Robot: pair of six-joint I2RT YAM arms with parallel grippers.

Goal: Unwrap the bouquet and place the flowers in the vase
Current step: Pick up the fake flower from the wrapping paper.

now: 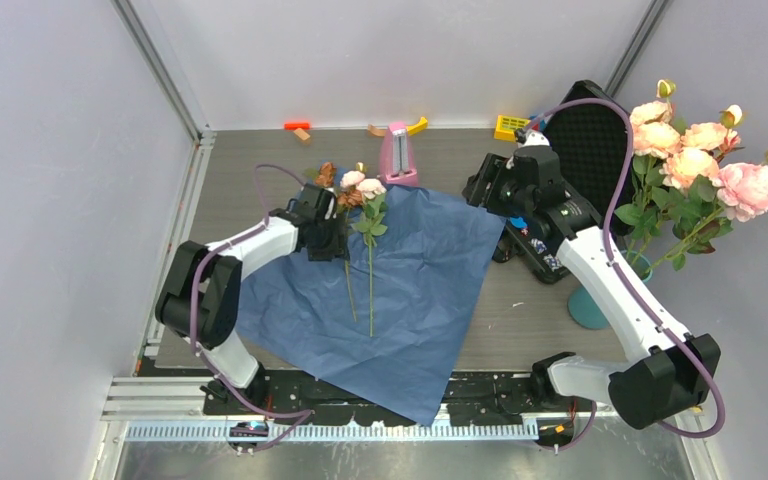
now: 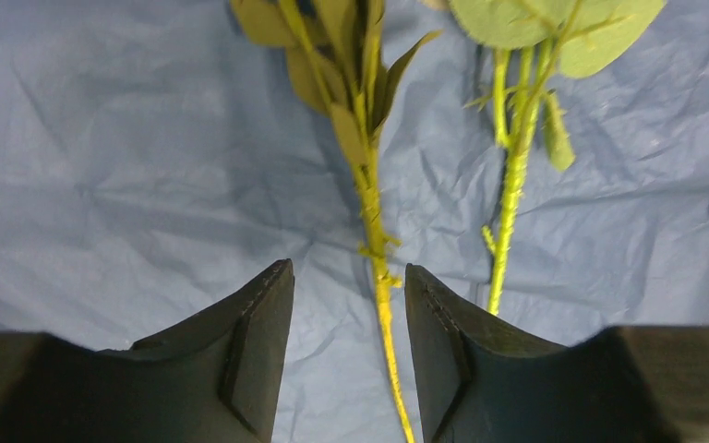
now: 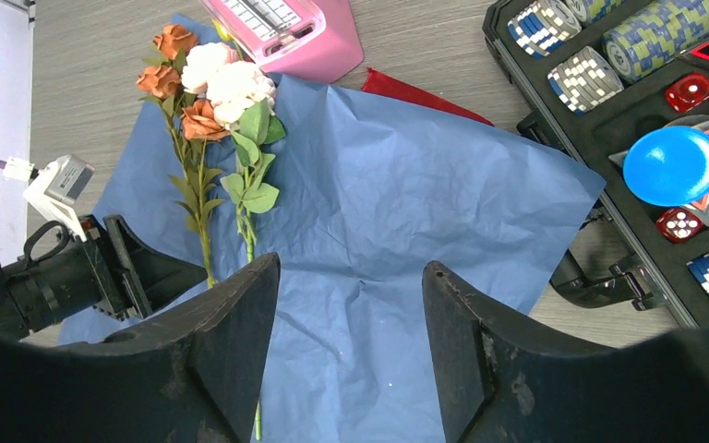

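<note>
The bouquet is unwrapped: its blue paper (image 1: 410, 290) lies flat, and two flowers (image 1: 360, 188) rest on it, stems towards me. My left gripper (image 1: 340, 240) is low over the stems, open. One thin green stem (image 2: 378, 268) runs between its fingers, close to the right finger; the other stem (image 2: 510, 203) lies outside it. My right gripper (image 1: 487, 190) hovers open over the paper (image 3: 406, 203), nothing between its fingers. The teal vase (image 1: 586, 305) stands at the right, partly behind my right arm, with several pink and peach roses (image 1: 695, 165) in it.
A pink metronome-shaped object (image 1: 397, 155) stands just behind the paper, with a dark red ribbon (image 3: 415, 92) beside it. An open black case of poker chips (image 3: 646, 111) lies under my right arm. Small toys (image 1: 509, 127) line the back edge.
</note>
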